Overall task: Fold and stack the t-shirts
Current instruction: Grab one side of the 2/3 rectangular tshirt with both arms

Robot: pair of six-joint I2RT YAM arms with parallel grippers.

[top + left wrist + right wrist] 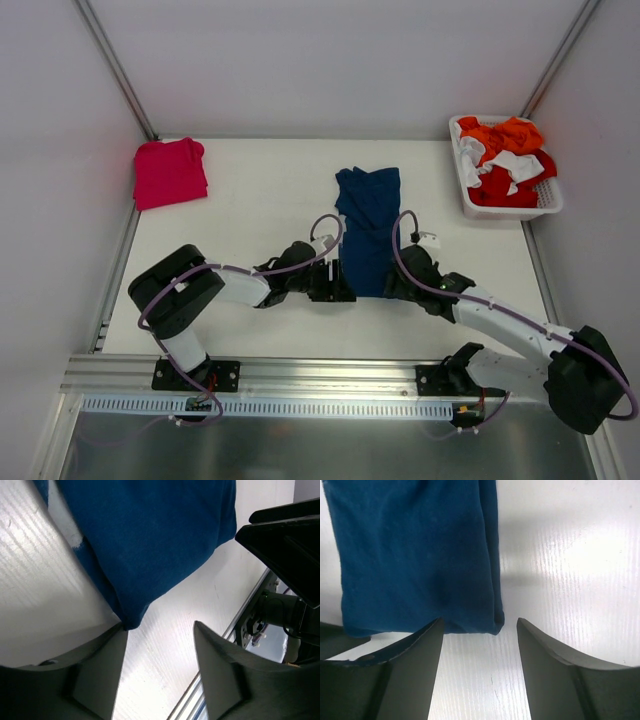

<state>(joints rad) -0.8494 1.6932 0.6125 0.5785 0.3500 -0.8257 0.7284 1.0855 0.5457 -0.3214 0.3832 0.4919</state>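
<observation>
The navy t-shirt (367, 232) lies lengthwise on the table (260, 200) (the pink t-shirt (169, 172) sits far left), and the left gripper (160, 630) and right gripper (479, 625), both spread empty at its near corners, should pinch every layer evenly before folding.

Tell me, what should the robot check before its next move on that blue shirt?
1. Jaws of the left end effector open: ok.
2. Jaws of the right end effector open: ok.
3. The blue shirt folded into a long strip: ok.
4. Its near right corner lined up with the right gap: ok.
5. Its near left corner inside the left gap: cannot tell, it sits at one fingertip.
6. The pink shirt folded, ready for stacking: ok.
</observation>
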